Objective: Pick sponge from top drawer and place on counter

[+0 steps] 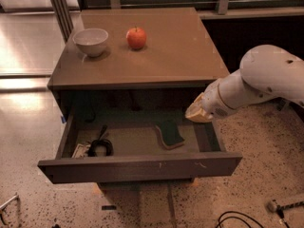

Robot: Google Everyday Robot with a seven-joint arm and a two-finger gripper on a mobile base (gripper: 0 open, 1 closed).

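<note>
The top drawer [137,167] is pulled open under the counter [156,56]. The sponge [170,134] lies flat inside it, right of centre, dark green face up with a tan edge showing. My gripper [198,111] is at the end of the white arm, above the drawer's right side and just below the counter's front right corner, a little up and right of the sponge and apart from it.
A white bowl [90,41] and a red apple [136,37] stand on the counter's back left. A black coiled cable [99,145] lies in the drawer's left part. More cables [237,219] lie on the speckled floor at lower right.
</note>
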